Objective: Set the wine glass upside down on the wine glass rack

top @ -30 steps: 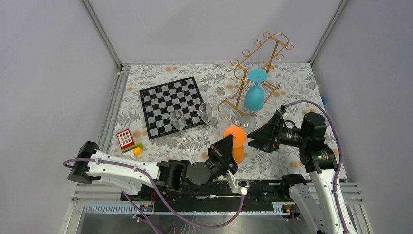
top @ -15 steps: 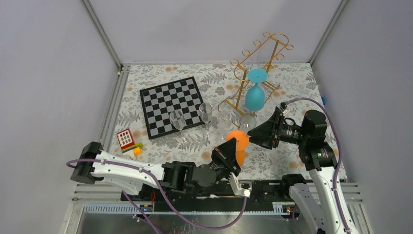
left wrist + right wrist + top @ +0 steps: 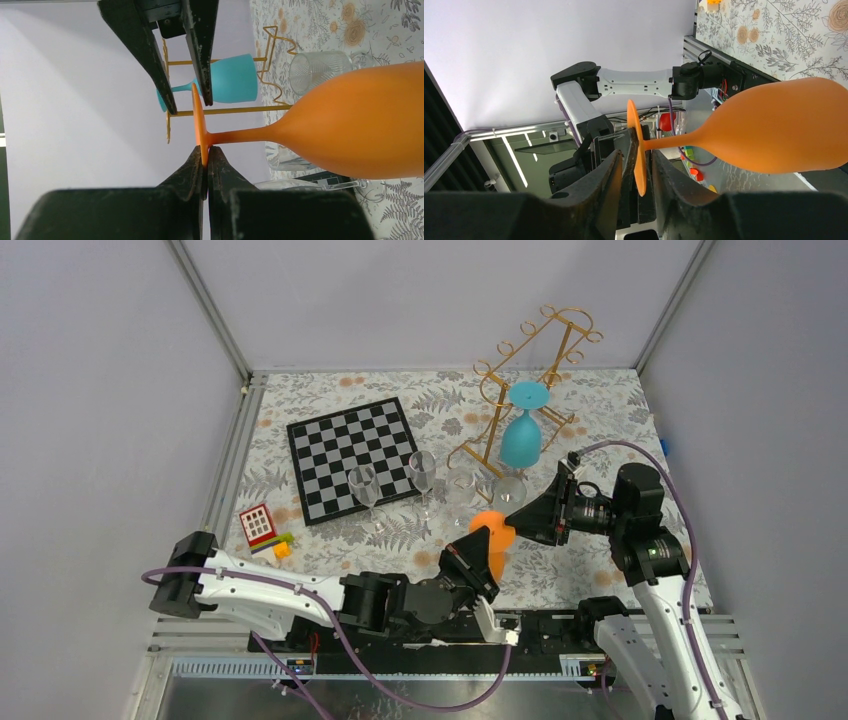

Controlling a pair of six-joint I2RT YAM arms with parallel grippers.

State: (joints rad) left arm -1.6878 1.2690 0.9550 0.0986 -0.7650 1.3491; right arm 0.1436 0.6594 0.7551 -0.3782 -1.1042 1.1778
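An orange wine glass point(image 3: 487, 523) is held upside down above the table, bowl toward the table point(image 3: 360, 130). My left gripper point(image 3: 486, 543) point(image 3: 205, 151) is shut on the rim of its round foot. My right gripper point(image 3: 514, 516) point(image 3: 638, 156) reaches in from the right. It is open, with the same foot between its fingers and a small gap on each side. The wine glass rack point(image 3: 491, 440) point(image 3: 235, 107) stands at the back right with a teal glass point(image 3: 522, 440) hanging upside down on it.
A chessboard point(image 3: 350, 455) lies left of the rack. Several clear glasses point(image 3: 365, 485) point(image 3: 423, 472) point(image 3: 460, 486) stand along its near edge and in front of the rack. A small red-and-white block point(image 3: 258, 524) and a yellow piece point(image 3: 283, 550) lie at the left.
My right gripper has barely moved, but its jaws have narrowed around the glass's foot. The left arm has carried the orange glass slightly right.
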